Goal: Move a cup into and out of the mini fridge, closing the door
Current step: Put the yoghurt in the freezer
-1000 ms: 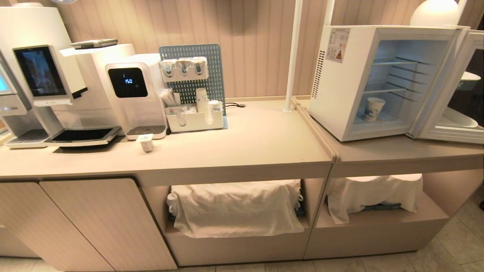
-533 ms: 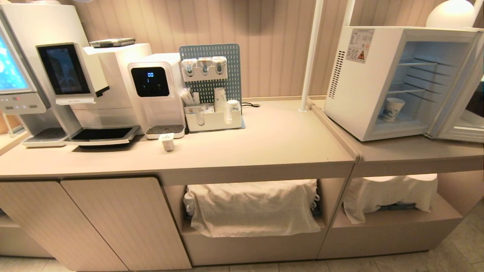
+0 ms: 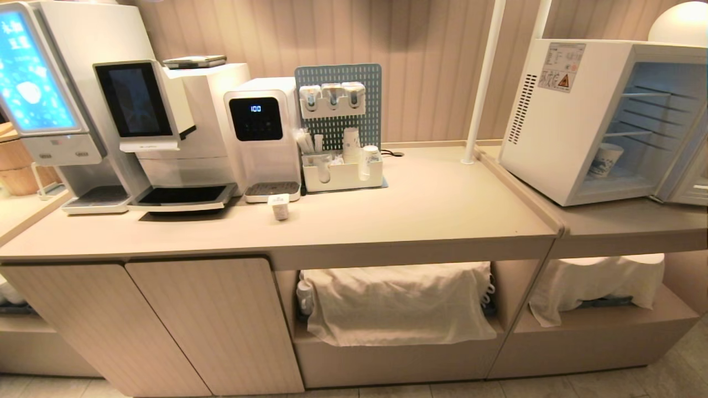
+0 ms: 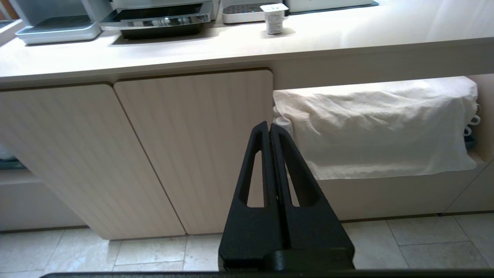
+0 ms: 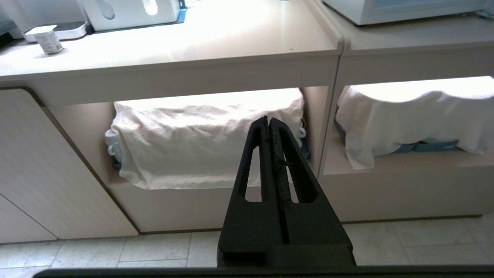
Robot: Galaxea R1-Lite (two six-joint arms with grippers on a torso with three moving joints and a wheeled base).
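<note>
**A:** Cup (image 3: pixel 604 161) status, anyone? I've got it standing upright on the floor of the mini fridge (image 3: pixel 558 132), way over at 3 o'clock in the head view, under the wire shelves.

**B:** Same. The door (image 3: pixel 688 182) is swung open, only a sliver of its frame showing at the right edge. So my guess is the "in" half is done, and taking it out plus shutting the door is left.

**A:** And the claws?

**B:** Nowhere near it. Left gripper (image 4: pixel 269 126) is clenched with nothing in it, hanging low in front of the cabinet doors (image 4: pixel 154 154). Right gripper (image 5: pixel 269 120) is pinched shut and empty too, facing the white cloth (image 5: pixel 204 139) draped over the open shelf under the counter (image 3: pixel 387 210). Both are moving sideways, probably tucked down so nothing clips the counter edge.

**A:** Other stuff?

**B:** Drink machines (image 3: pixel 166 127) around 10 o'clock, a blue pegboard (image 3: pixel 338 105) with spare cups near 12, and a little yogurt pot (image 3: pixel 280 207) in front of the drip trays. All well apart from the fridge.
</note>
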